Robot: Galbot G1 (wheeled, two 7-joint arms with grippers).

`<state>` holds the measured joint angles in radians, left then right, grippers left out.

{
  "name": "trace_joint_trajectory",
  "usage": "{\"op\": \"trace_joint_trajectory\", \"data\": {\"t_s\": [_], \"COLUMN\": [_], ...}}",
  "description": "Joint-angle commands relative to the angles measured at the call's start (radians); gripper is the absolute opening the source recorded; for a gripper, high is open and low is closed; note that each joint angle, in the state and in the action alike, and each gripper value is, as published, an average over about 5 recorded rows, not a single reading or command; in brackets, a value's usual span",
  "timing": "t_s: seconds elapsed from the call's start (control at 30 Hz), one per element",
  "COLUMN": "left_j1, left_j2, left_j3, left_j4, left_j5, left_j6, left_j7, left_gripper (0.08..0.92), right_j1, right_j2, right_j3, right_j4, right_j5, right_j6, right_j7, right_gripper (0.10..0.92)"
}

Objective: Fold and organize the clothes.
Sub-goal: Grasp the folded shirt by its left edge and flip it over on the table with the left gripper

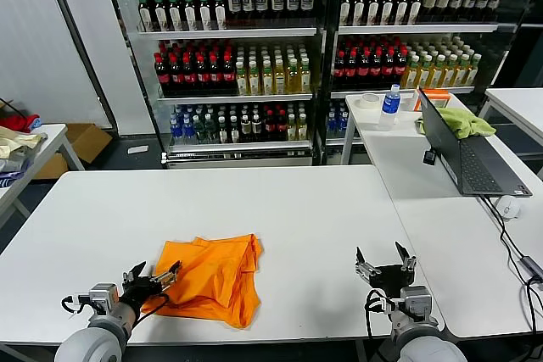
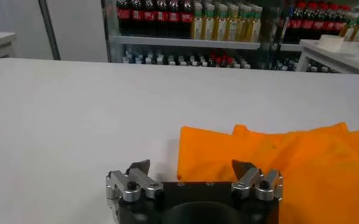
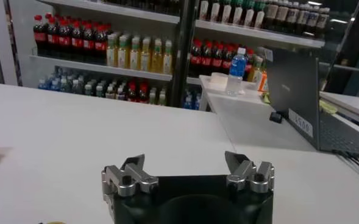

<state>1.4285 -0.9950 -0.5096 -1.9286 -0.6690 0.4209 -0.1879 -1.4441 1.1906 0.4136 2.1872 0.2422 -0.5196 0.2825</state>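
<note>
T-shirt (image 1: 214, 277) lay crumpled and partly folded on the white worktop (image 1: 280, 218), toward the near edge, left of centre. Bright orange, one sleeve or flap sticking out toward the far side. No lettering made out from here.

Left hand (image 1: 163, 277) sat low at the shirt's left edge, fingers apart, tips just beside or touching the fabric; could not tell which. Gripped nothing. In the left wrist view, same hand (image 2: 191, 165) with jaws spread wide, orange cloth (image 2: 289, 164) lying just ahead of one fingertip.

Right hand (image 1: 383, 253) hovered near the worktop's near edge, well apart from the shirt on its right side, fingers spread, empty. Seen also from its own wrist (image 3: 185, 161), jaws wide, bare white surface ahead.

Farther right, on an adjoining worktop: open laptop (image 1: 467, 154), mouse (image 1: 508, 205), yellow-green cloth (image 1: 462, 122), water bottle (image 1: 389, 106). Behind everything, glass-fronted coolers (image 1: 322, 48) stocked with rows of bottles. At far left, side table with a fabric pile (image 1: 17, 137).
</note>
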Motion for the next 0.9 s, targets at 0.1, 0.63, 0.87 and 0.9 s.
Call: {"op": "trace_joint_trajectory", "data": {"t_s": [0.1,0.63,0.87,0.9], "left_j1": [0.016,0.038,0.034,0.029], "left_j2": [-0.008,-0.021,-0.008,0.001], "left_j3": [0.007,0.023,-0.012,-0.028], "left_j4": [0.022,0.019,-0.034,-0.052], "left_j5": [0.045,0.043,0.010,0.000], "left_j6": [-0.014,-0.020,-0.006,0.000], "left_j7": [0.005,0.035,0.060,0.059], "left_gripper": [0.817,0.403,0.204,0.170], "right_j1": [-0.001,0.002,0.011,0.011], "right_j2": [0.001,-0.002,-0.003,-0.004], "right_j3": [0.000,-0.006,-0.007,-0.006], "right_j4": [-0.001,-0.003,-0.006,-0.006], "right_j5": [-0.001,-0.001,-0.001,0.000], "right_j6": [0.001,0.000,-0.001,-0.001], "right_j7": [0.001,0.000,0.000,0.000], "right_gripper": [0.823,0.823,0.823,0.823]}}
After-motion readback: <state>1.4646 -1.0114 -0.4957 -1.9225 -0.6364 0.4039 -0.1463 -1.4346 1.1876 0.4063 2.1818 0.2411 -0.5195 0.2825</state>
